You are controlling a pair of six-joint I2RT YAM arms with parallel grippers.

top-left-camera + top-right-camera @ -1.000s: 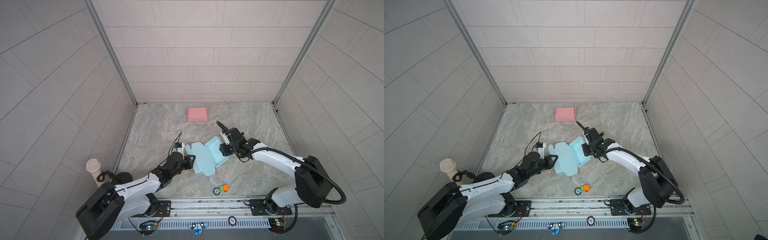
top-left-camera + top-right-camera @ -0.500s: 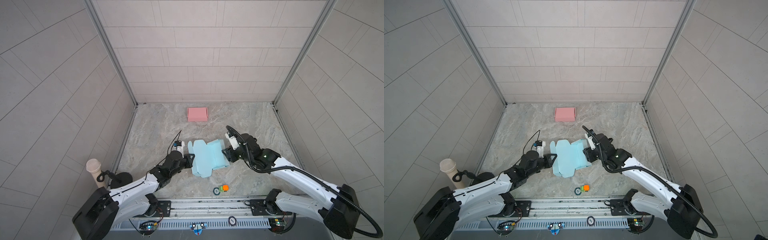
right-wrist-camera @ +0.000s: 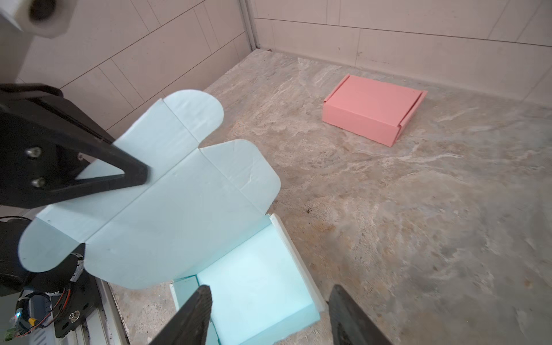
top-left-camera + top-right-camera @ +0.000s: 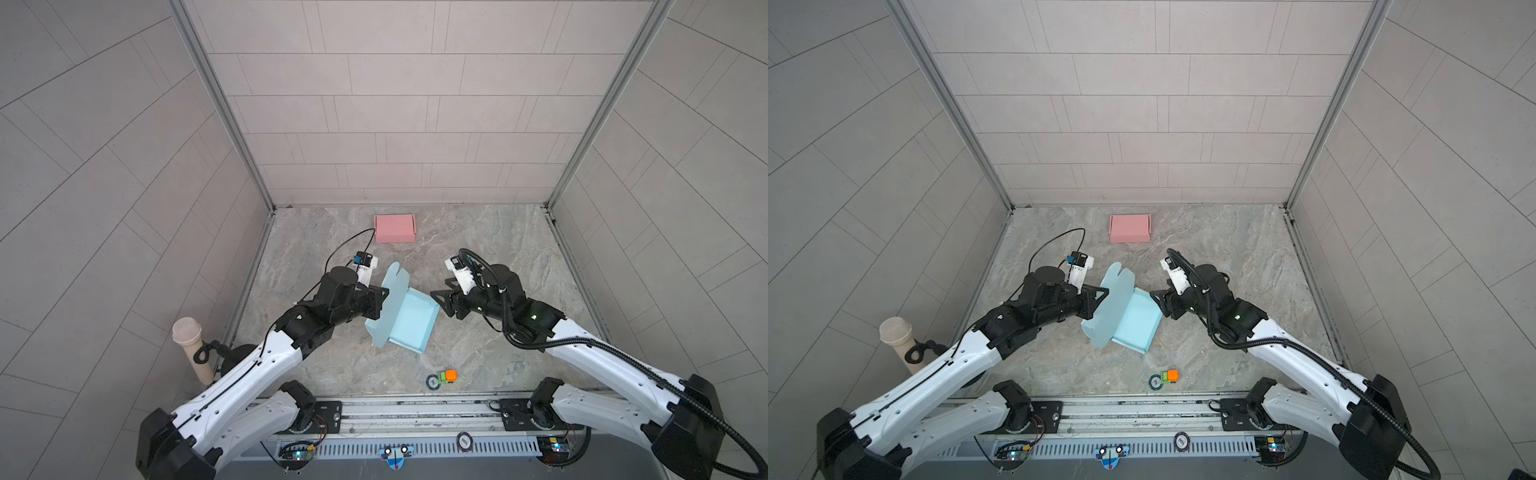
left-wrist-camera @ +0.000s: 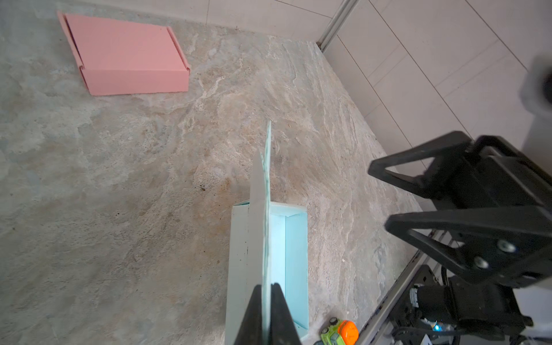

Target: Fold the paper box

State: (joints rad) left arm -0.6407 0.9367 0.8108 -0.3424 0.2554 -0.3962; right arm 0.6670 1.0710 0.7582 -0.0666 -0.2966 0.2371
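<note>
The light blue paper box (image 4: 411,324) (image 4: 1136,322) lies mid-floor with its tray walls folded up. Its lid flap (image 4: 390,305) (image 3: 167,203) with rounded tabs stands raised on the left side. My left gripper (image 4: 384,293) (image 4: 1104,293) (image 5: 266,286) is shut on that flap's edge, which shows as a thin sheet between the fingers. My right gripper (image 4: 439,302) (image 4: 1156,300) (image 3: 270,288) stands open just off the tray's right wall and holds nothing. The tray's inside (image 3: 257,283) is bare.
A closed pink box (image 4: 395,227) (image 4: 1129,227) (image 5: 128,56) (image 3: 373,110) sits near the back wall. A small green and orange toy truck (image 4: 448,376) (image 5: 340,331) and a tape roll (image 4: 433,381) lie by the front rail. A beige microphone (image 4: 189,345) stands at the left wall.
My left gripper has closed on the lid flap and raised it more upright. My right gripper has let go of the box, moved a little to the left and opened wider.
</note>
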